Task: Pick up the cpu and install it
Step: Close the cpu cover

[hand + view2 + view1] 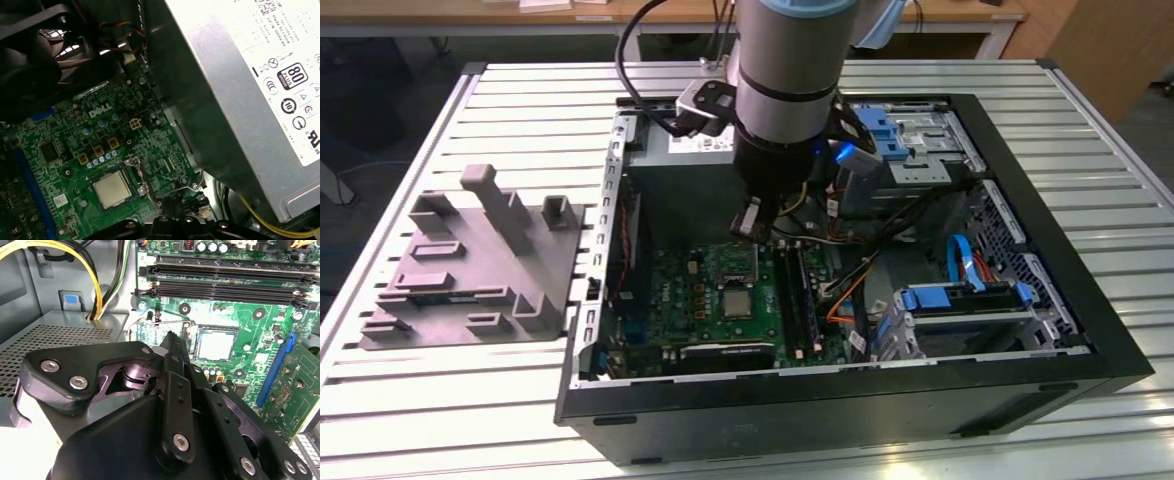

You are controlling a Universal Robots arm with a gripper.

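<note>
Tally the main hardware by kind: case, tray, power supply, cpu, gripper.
Black open computer case: 1
Grey moulded plastic tray with upright posts: 1
Grey metal power supply box with white label: 1
Small flat square silvery-grey cpu: 1
Black gripper: 1
Total: 5

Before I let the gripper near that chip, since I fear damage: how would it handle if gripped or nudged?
The cpu looks flat, thin and stiff, so probably light and unlikely to roll or tip. Its smooth metal top suggests it could be slippery. It lies low in its socket on the motherboard, so little edge shows; a sideways push would likely strain it.
</note>
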